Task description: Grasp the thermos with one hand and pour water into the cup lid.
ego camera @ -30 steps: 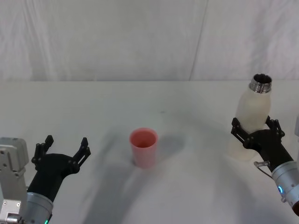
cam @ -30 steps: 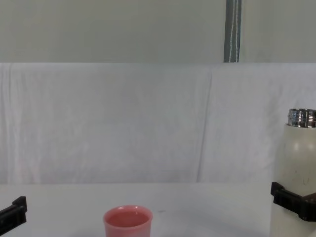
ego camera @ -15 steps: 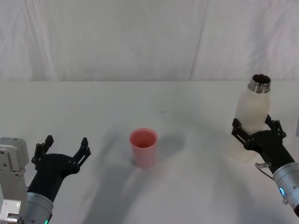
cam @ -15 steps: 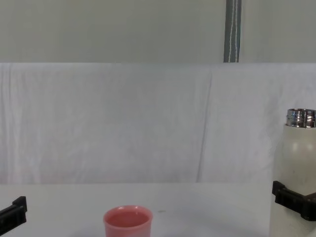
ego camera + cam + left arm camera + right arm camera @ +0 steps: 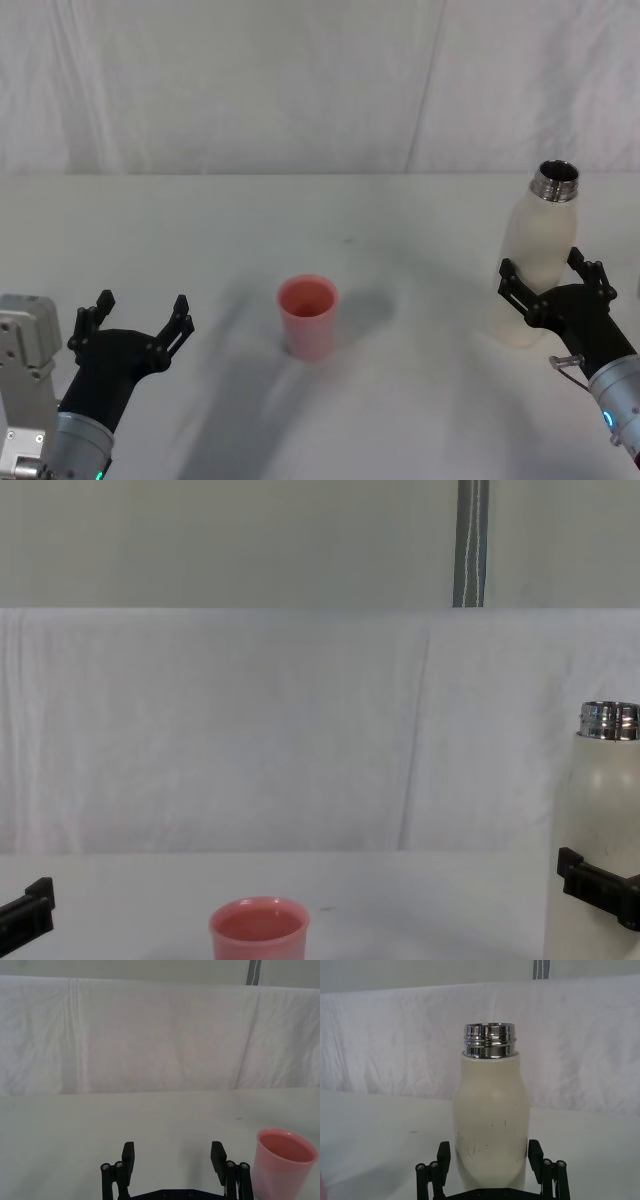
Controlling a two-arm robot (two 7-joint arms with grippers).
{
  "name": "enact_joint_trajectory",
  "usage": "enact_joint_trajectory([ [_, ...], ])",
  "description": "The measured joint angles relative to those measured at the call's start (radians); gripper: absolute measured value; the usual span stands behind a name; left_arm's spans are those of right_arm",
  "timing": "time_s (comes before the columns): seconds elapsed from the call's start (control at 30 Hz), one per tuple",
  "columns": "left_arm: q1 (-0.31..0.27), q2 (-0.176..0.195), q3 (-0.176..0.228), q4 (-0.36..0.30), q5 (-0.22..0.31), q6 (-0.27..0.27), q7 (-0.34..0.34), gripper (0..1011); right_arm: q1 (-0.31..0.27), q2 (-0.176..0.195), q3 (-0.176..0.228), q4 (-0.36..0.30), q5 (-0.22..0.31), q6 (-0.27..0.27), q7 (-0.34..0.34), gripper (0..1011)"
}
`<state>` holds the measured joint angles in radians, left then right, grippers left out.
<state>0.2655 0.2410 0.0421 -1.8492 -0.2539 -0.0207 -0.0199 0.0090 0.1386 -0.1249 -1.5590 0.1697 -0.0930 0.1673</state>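
The cream-white thermos [image 5: 540, 235] stands upright on the table at the far right, its steel neck uncapped. My right gripper [image 5: 543, 268] is open, one finger on each side of the thermos's lower body [image 5: 490, 1105], close to its walls. The pink cup lid [image 5: 308, 315] stands upright at the table's middle, well to the left of the thermos. My left gripper [image 5: 141, 305] hovers open over the near left of the table with nothing between its fingers; the cup lid [image 5: 282, 1165] sits just off to its side. In the chest view, the thermos [image 5: 605, 810] towers over the cup lid [image 5: 258, 932].
A white cloth covers the table [image 5: 420, 400] and hangs as a backdrop behind it. A grey metal pole [image 5: 470, 540] rises behind the backdrop. Bare tabletop lies between the cup lid and the thermos.
My right gripper has drawn back slightly towards me and higher along the thermos. The thermos, cup lid and left gripper stay where they were.
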Motion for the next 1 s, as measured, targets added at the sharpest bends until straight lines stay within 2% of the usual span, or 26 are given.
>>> enact_joint_trajectory([
  [0.6, 0.000, 0.000, 0.000, 0.000, 0.000, 0.000, 0.000, 1001, -0.052, -0.001, 0.011, -0.058, -0.005, 0.014, -0.015, 1001],
  [1.0, 0.000, 0.000, 0.000, 0.000, 0.000, 0.000, 0.000, 1001, -0.111, 0.000, 0.017, -0.113, -0.014, 0.011, -0.021, 1001],
])
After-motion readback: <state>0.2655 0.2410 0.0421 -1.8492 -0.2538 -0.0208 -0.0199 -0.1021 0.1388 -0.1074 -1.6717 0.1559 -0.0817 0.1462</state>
